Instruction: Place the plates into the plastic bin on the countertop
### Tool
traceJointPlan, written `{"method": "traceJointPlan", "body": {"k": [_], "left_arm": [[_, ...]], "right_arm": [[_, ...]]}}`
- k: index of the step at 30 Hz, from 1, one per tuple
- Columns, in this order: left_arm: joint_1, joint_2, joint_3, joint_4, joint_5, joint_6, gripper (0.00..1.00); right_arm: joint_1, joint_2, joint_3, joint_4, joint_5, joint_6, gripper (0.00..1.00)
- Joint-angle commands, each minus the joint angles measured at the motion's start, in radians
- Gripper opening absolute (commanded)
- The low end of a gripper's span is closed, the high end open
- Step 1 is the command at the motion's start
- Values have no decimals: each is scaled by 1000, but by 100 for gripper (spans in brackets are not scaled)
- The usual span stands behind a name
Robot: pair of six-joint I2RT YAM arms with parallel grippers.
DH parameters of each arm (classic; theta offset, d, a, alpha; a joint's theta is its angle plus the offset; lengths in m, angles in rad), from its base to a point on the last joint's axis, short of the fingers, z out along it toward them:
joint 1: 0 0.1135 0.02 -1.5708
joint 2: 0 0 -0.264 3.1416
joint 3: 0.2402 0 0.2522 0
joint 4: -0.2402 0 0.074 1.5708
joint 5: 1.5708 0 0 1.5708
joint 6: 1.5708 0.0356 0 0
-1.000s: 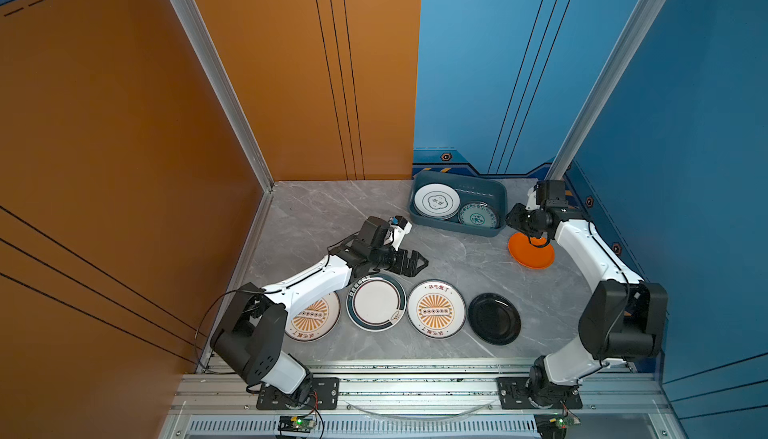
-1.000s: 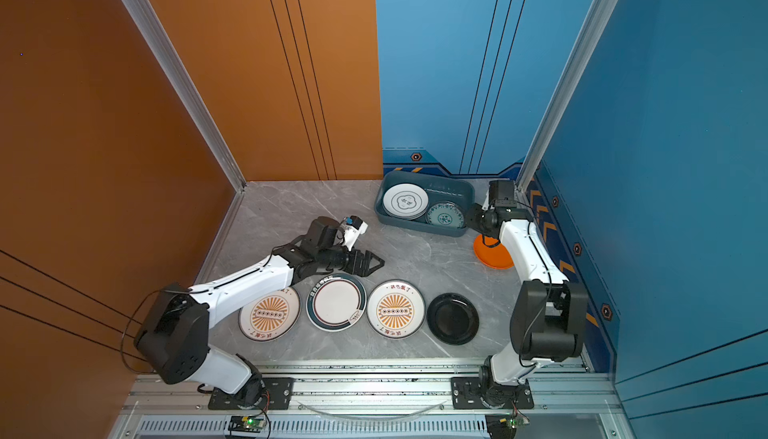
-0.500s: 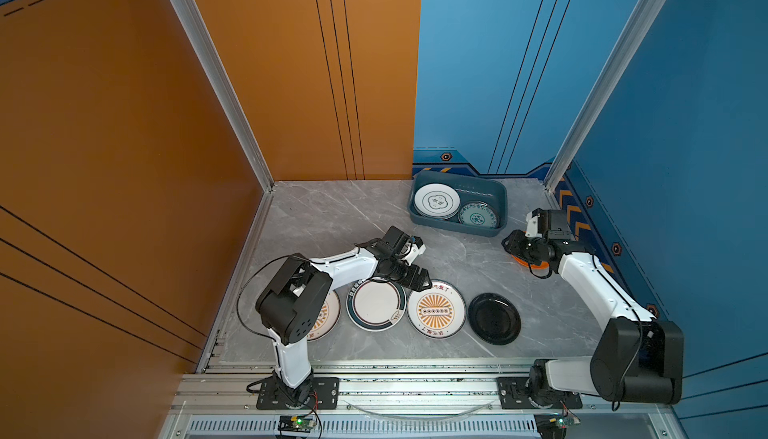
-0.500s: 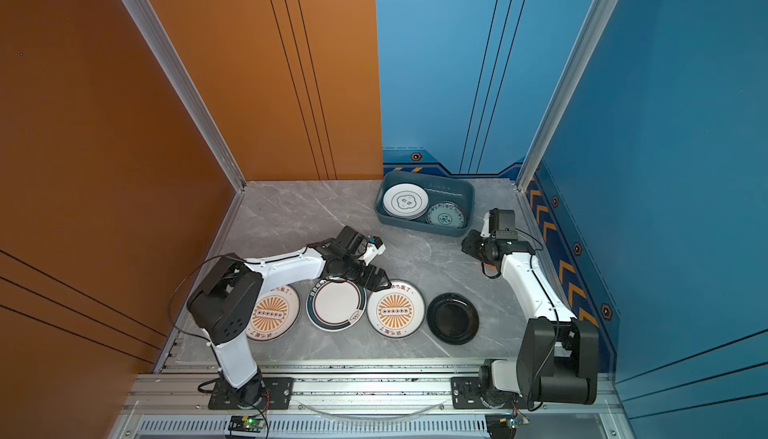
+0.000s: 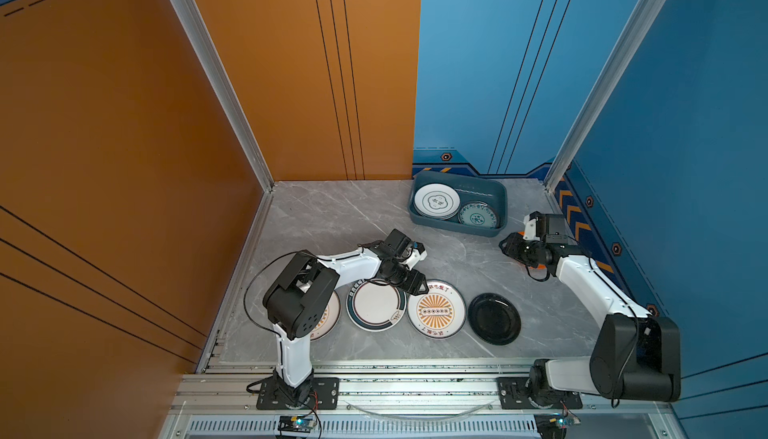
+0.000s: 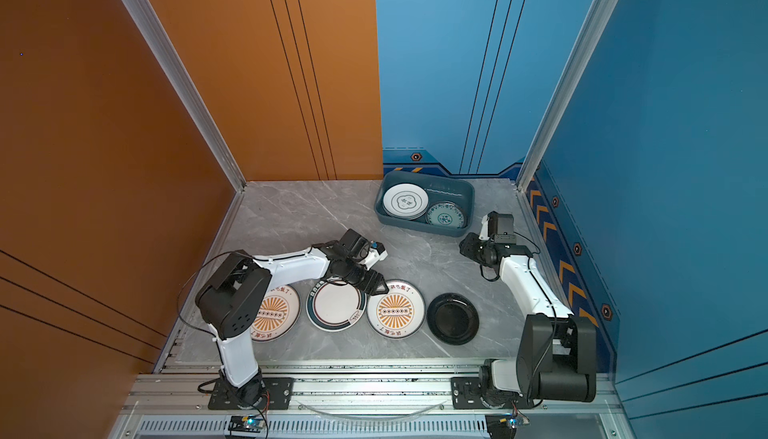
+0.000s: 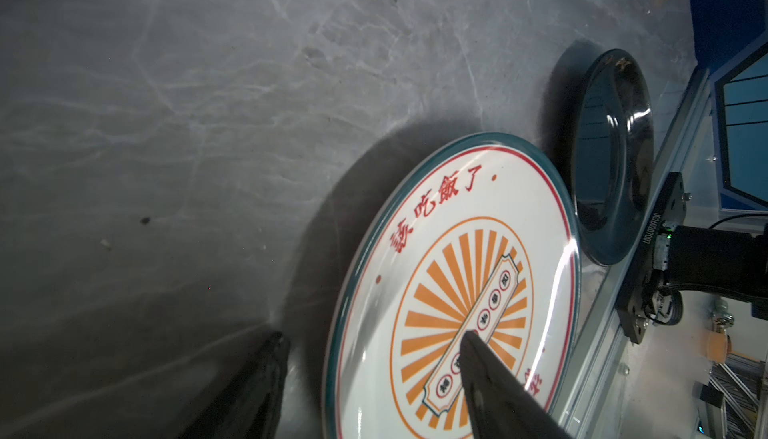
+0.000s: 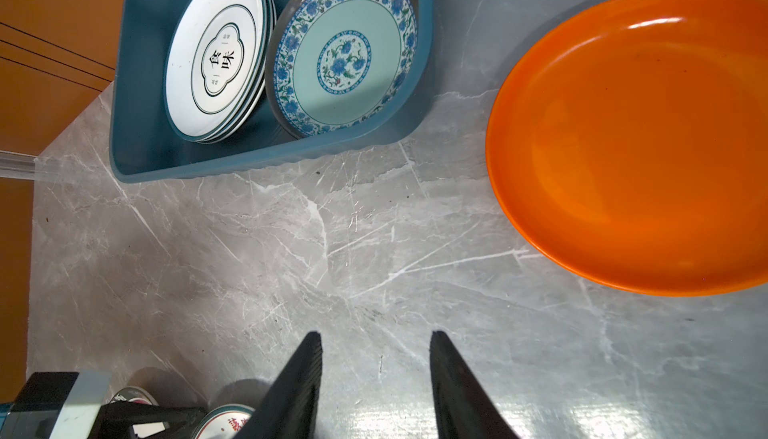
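Two matching arms on show: the left arm (image 5: 353, 262) and right arm (image 5: 590, 287) wear glossy white shells between chunky black joint housings (image 5: 299, 300), and this one is dotted with small holes. A thin black cable (image 5: 246, 295) bows out at nine o'clock of the left arm. Black base plates (image 5: 328, 391), with pale screws, sit at seven and five o'clock. The left gripper (image 7: 372, 335) and right gripper (image 8: 374, 335) carry matte black fingers (image 8: 299, 387) that taper to blades.

The grey countertop (image 6: 291, 216) is carrying a blue bin (image 6: 415, 225) with an orange plate (image 8: 623, 138) lying near it. A sunburst plate (image 6: 274, 312), a white plate (image 6: 336, 306), a second sunburst plate (image 6: 395, 310) and a black plate (image 6: 453, 318) are lying in a row.
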Motion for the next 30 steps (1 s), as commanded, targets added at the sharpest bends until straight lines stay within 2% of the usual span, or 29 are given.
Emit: {"method": "traceJointPlan", "body": {"k": [1, 12, 24, 27, 30], "left_arm": [[-8, 26, 13, -34, 10, 29, 60], [16, 57, 17, -21, 36, 33, 31], [43, 63, 5, 4, 50, 32, 18], [52, 67, 1, 17, 54, 25, 2], [57, 67, -4, 31, 56, 16, 0]], "right_arm": [[-7, 16, -14, 17, -19, 1, 45], [-5, 23, -30, 30, -22, 5, 46], [0, 28, -57, 47, -21, 10, 46], [1, 29, -60, 50, -21, 11, 46], [2, 31, -65, 52, -19, 11, 46]]}}
